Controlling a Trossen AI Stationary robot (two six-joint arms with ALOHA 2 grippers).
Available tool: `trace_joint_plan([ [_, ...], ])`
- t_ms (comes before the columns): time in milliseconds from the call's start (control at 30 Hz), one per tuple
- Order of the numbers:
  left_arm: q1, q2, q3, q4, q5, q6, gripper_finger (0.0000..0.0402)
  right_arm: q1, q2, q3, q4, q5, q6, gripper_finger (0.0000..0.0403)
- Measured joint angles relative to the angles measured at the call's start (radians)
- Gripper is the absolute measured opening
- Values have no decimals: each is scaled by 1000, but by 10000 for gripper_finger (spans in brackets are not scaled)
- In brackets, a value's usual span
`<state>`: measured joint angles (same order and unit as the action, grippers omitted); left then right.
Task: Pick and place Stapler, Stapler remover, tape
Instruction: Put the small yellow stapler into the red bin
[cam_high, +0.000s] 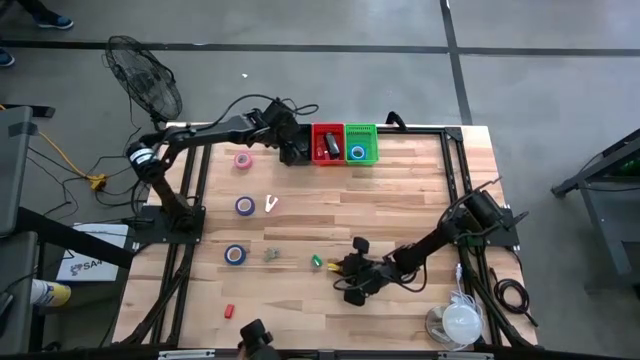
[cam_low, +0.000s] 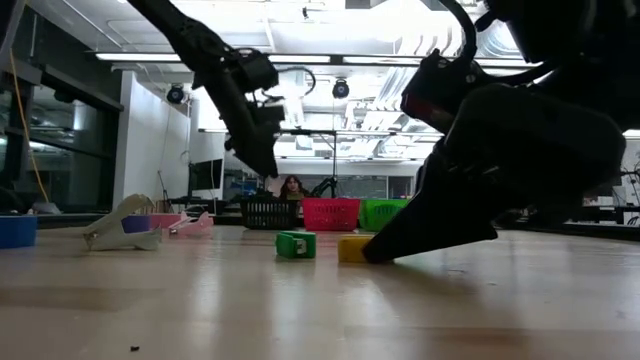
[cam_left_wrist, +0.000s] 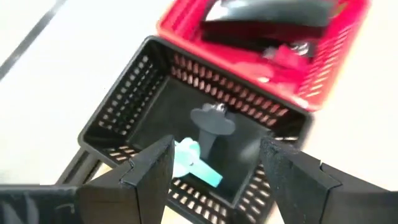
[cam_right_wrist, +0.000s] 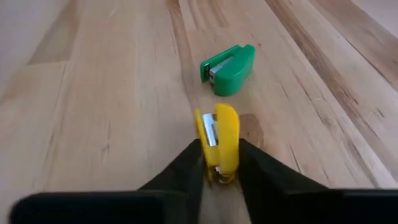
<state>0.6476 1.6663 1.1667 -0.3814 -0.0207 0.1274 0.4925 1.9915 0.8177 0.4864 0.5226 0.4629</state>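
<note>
My right gripper (cam_right_wrist: 217, 167) is low on the table (cam_high: 400, 190), its fingers (cam_right_wrist: 186, 163) pinched on a small yellow stapler (cam_right_wrist: 219, 142) that rests on the wood. Just beyond that stapler lies a green one (cam_right_wrist: 228, 68), apart from it. Seen level across the table, the yellow stapler (cam_low: 352, 248) sits at my fingertips with the green stapler (cam_low: 296, 244) beside it.

My left gripper (cam_left_wrist: 214, 171) hangs spread wide over the black basket (cam_left_wrist: 134, 102), holding nothing. Inside that basket lie a pale blue remover (cam_left_wrist: 194, 163) and a dark grey one (cam_left_wrist: 211, 121). The red basket (cam_left_wrist: 326, 74) touches the black one and holds a black stapler (cam_left_wrist: 267, 15); the green basket (cam_high: 361, 143) comes next in the row and holds a blue tape roll (cam_high: 358, 152).

Well away from the baskets, on the left half of the table, lie a pink tape roll (cam_high: 242, 160), two blue rolls (cam_high: 245, 205) (cam_high: 235, 254) and a white remover (cam_high: 271, 204).
</note>
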Motion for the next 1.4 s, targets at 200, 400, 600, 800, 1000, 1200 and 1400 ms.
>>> trace_joint_plan([
  [200, 0, -81, -14, -64, 101, 8, 234, -36, -20, -1, 3, -25, -61, 41],
  [400, 0, -193, -118, -50, 166, 7, 234, -102, -95, -1, -39, -59, -127, 41],
  [600, -2, -349, -300, 66, 347, -8, 234, -206, -195, -1, -153, -65, -220, 41],
  [800, -5, -533, -536, 321, 515, -57, 234, -394, -264, -1, -144, -113, -378, 41],
  [1000, -62, -694, -732, 522, 495, -98, 234, -606, -266, 0, -44, -217, -449, 41],
  [1200, -192, -785, -875, 741, 334, -140, 234, -772, -266, 0, 54, -276, -416, 41],
  [1400, -311, -794, -919, 828, 152, -132, 234, -869, -239, 29, 101, -325, -403, 41],
])
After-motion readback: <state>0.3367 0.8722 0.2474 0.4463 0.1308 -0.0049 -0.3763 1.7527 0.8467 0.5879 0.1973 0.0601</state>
